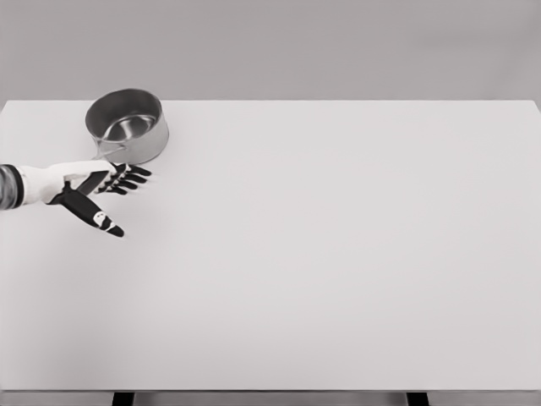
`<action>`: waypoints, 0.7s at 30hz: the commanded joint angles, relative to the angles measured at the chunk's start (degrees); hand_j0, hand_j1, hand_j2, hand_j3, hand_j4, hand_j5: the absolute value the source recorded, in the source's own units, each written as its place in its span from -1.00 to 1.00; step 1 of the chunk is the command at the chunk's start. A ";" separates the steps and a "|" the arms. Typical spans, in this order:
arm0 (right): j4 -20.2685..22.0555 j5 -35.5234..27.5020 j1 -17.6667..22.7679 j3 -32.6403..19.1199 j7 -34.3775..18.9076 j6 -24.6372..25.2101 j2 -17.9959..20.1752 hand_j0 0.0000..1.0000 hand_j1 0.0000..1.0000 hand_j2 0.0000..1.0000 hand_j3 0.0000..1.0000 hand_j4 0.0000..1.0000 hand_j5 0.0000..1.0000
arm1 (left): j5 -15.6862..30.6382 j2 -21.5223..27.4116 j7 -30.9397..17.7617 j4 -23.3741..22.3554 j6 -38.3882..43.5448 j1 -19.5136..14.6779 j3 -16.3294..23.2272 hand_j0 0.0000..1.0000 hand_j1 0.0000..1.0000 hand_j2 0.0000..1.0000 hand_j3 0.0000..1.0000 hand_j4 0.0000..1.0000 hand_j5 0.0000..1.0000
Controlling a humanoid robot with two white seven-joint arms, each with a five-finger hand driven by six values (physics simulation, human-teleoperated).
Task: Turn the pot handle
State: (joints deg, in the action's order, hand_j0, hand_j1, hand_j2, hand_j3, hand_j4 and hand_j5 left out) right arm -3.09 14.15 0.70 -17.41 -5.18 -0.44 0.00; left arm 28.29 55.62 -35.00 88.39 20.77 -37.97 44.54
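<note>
A shiny steel pot [127, 125] stands upright on the far left of the white table [338, 254]. Its thin handle [107, 150] points down and left toward me, and its end disappears behind my left hand [114, 190]. That hand comes in from the left edge just in front of the pot, with dark fingers [131, 179] spread and the thumb [97, 216] stretched out toward me. The hand holds nothing. I cannot tell whether it touches the handle.
The table's near edge runs along the bottom of the view, with two dark legs [123, 397] showing below it. A plain grey wall stands behind the far edge.
</note>
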 commanded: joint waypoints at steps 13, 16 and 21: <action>0.01 0.00 0.00 0.00 -0.01 0.00 0.00 1.00 1.00 1.00 1.00 1.00 1.00 | -4.03 1.60 0.00 -4.36 -0.29 1.67 -2.53 1.00 1.00 1.00 1.00 1.00 1.00; 0.01 0.00 0.00 0.00 -0.01 0.00 0.00 1.00 1.00 1.00 1.00 1.00 1.00 | -4.56 1.69 0.00 -5.07 -0.29 1.67 -2.88 1.00 1.00 1.00 1.00 1.00 1.00; 0.01 0.00 0.00 0.00 -0.01 0.00 0.00 1.00 1.00 1.00 1.00 1.00 1.00 | -5.53 2.22 0.00 -5.86 -0.29 1.76 -2.97 1.00 1.00 1.00 1.00 1.00 1.00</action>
State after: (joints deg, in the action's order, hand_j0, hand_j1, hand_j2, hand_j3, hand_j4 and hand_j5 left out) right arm -3.08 14.15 0.70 -17.42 -5.18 -0.44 0.00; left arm 22.95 57.51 -35.00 82.83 20.53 -36.21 41.67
